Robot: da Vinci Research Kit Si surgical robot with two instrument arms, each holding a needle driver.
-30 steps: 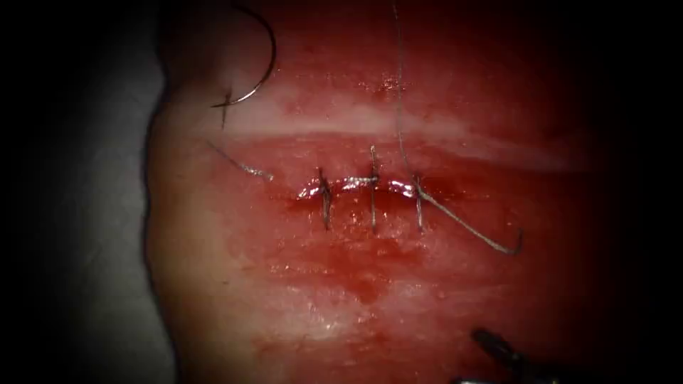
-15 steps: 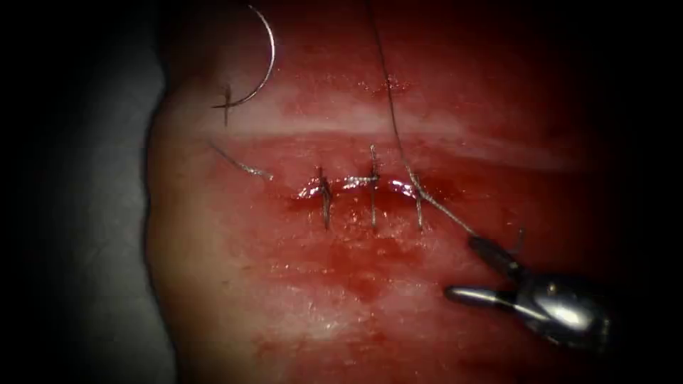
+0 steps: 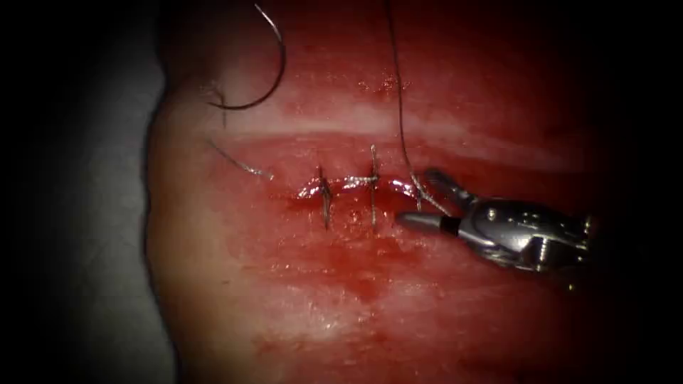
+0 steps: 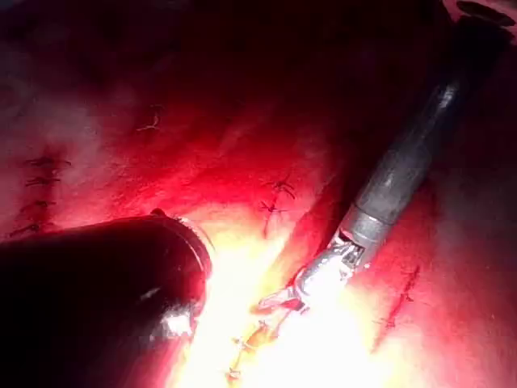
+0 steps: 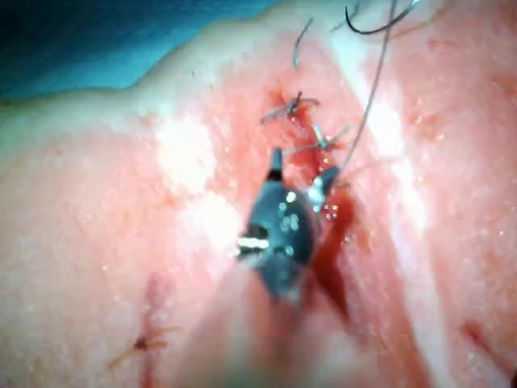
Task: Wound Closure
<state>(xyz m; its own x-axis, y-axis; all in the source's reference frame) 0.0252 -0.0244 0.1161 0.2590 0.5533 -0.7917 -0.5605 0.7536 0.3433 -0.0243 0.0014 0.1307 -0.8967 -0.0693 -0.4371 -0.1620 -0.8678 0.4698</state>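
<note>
Tissue (image 3: 427, 320) carries the cut (image 3: 356, 186) across its middle, three stitches (image 3: 373, 188) over it, red fluid (image 3: 356, 270) pooled just below. No containers here.

Needle (image 3: 274, 71) hangs from its thread over the tissue near its top left corner, well left of the cut's left end and well apart from the tool; neither tool holds it.

Thread (image 3: 400, 107) runs from the top edge of the tissue down to the rightmost stitch. A short cut end of thread (image 3: 242, 165) lies left of the cut.

Right tool (image 3: 427, 203) comes in from the right edge, jaws wide open, one jaw above and one below the thread where it leaves the rightmost stitch. Jaws straddle the thread at the right end of the cut, gripping nothing. In the right wrist view the same tool (image 5: 300, 171) has its two jaw tips spread either side of the stitch line, thread (image 5: 373, 89) passing just beside one tip.

In the left wrist view the right tool (image 4: 279, 301) is at the cut; the left tool's jaws can't be made out.
</note>
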